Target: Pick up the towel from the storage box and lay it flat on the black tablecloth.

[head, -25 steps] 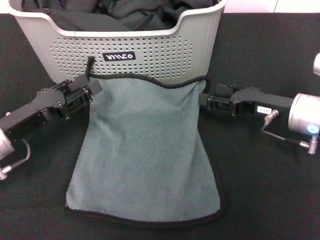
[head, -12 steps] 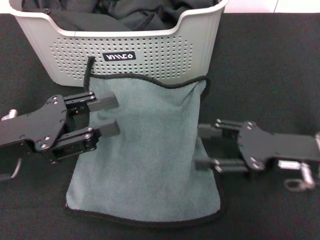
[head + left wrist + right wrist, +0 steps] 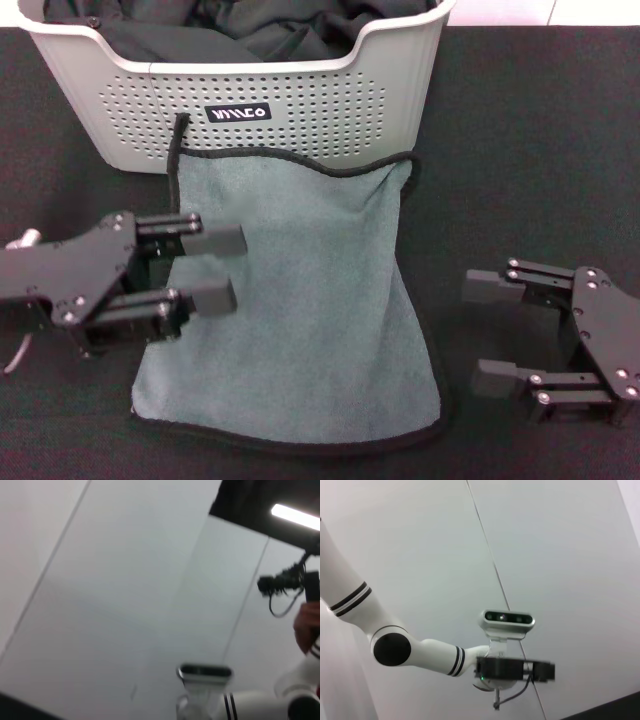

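Nearest you, the fleecy grey-teal towel with black stitched edging already lies spread, teal side up, on the wide black grainy tablecloth covering the counter; its near hem sits flat and slightly bowed, just short of the lower edge of the head view. Your left gripper hangs over the towel's left border with its two black fingers apart and nothing between them, and your right gripper sits off the towel's right side over bare tablecloth, its fingers likewise spread and empty. Since both are clear of the fabric, treat what remains as finishing work: judge whether the cloth is truly flat before you pull the arms away. The far hem looks the weaker spot, as it sags in a shallow curve between its two corners and rests touching or just beside the front wall of the light grey perforated plastic storage box, with the small black loop standing up against that wall. If you tidy it, lift straight up so a finger does not snag the edging. Inside the box, only crumpled plain black cloths show. The wrist views show walls and the robot itself, and the left one also a ceiling light and a person's hand by a black camera rig.
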### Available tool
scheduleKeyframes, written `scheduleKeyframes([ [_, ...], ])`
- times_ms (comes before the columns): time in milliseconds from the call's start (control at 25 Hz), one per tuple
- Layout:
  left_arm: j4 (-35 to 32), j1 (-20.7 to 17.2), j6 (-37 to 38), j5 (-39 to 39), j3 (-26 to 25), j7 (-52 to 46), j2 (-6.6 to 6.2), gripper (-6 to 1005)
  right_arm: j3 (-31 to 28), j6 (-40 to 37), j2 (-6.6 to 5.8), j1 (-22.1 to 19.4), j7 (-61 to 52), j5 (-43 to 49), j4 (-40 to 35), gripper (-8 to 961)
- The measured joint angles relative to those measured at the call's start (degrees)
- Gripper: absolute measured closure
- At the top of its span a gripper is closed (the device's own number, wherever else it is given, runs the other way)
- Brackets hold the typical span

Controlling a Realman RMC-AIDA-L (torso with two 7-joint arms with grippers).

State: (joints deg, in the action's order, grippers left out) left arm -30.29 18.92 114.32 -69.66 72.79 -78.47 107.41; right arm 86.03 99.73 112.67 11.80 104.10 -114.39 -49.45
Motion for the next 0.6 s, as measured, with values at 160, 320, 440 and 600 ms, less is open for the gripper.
scheduleKeyframes([
  [160, 0.0, 0.1, -0.2, -3.2, -0.3, 2.6, -0.08, 444, -0.2, 0.0, 0.44, 1.2, 0.0, 0.0, 0.7, 182],
  [320, 0.0, -0.4, -0.3, -5.3, -3.2, 5.3, -0.03, 445, -0.1, -0.1, 1.35, 3.9, 0.0, 0.3, 2.7, 182],
  [440, 0.0, -0.6, -0.4, -7.7, -5.9, 6.4, 0.07, 446, 0.1, -0.1, 1.64, 5.6, 0.0, 0.3, 4.5, 182],
  [600, 0.4, -0.8, -0.7, -9.6, -9.1, 6.9, 0.66, 453, 0.2, -0.4, 2.05, 6.9, 0.9, -0.1, 6.3, 182],
])
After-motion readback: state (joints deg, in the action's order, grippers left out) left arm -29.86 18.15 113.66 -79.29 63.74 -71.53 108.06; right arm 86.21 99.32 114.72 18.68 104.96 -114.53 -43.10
